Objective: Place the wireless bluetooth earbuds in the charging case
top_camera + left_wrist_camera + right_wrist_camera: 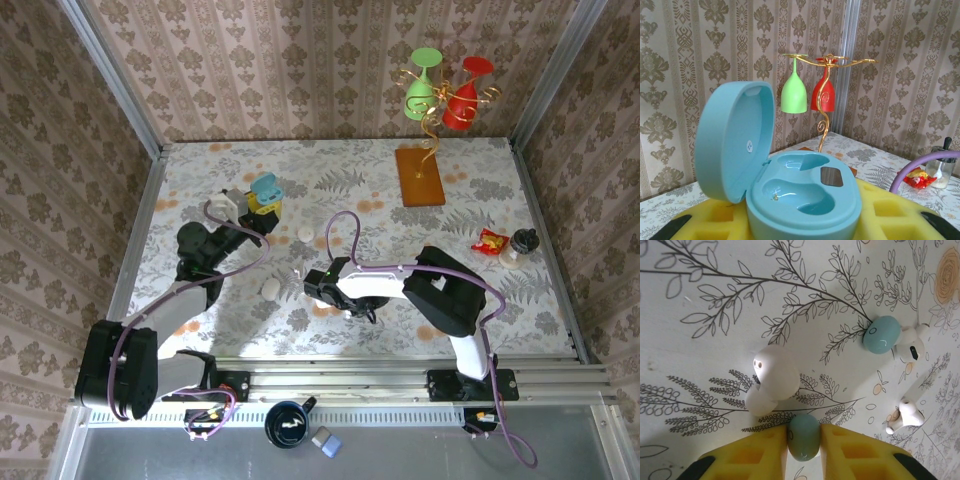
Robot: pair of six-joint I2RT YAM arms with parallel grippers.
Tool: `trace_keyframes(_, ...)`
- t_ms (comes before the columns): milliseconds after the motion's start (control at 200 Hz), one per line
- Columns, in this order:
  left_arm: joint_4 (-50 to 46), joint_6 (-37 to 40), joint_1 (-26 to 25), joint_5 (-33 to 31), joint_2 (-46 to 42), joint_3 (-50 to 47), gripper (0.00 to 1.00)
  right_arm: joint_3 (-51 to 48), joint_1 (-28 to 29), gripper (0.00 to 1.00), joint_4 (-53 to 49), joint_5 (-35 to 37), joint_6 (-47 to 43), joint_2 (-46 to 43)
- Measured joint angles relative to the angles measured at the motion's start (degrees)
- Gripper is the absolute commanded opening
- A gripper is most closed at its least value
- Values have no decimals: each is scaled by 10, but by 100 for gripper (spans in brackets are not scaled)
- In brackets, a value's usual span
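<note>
My right tool [803,434] has its yellow pads [855,452] pinched in on a bluish earbud [803,441], one pad on each side, low over the surface [700,285]. I honestly can't say whether the bud is off the surface or just sitting on it. My left tool [800,227] is closed around the charging case [807,200]. It's the teal one, with the lid [732,140] flipped up and both wells facing up, so it looks ready to take a bud.

How I'd play it: the grip is right at the pad tips on a small, rounded, slick-looking thing, so it could easily squirt out. I'd lift slow and straight up. There's a white earbud [772,382] just beside the one I've got, so no sideways drag until I'm clear of it. Then I'd carry it over, line it up with the matching well, and lower it right in before letting go rather than dropping it from above. The left tool's job is just to hold the case level.

Stuff I can't make out:
- The lower part of the held bud is hidden between the pads, so I can't tell which way it points or which well it belongs in.
- Over by the frame edge a second bluish earbud [882,334] sits against a white one, and they blur together a bit.
- From the overhead camera the loose buds are only pale specks.
</note>
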Motion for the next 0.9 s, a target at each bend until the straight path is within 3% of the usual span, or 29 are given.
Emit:
trace_keyframes(120,0,-1,0,2,8,0,25,0,-1,17,0,2,-11,0)
trace_keyframes(435,13,9,-4,6,33,0,24,-24,-17,18,28,-19,-30,-34)
trace_keyframes(620,32,37,-28,4,77,0,24,-92,-61,19,117,-97,-40,-169)
trace_keyframes(900,45,94,-83,1,122,1,24,-202,-174,19,290,-283,-33,-385)
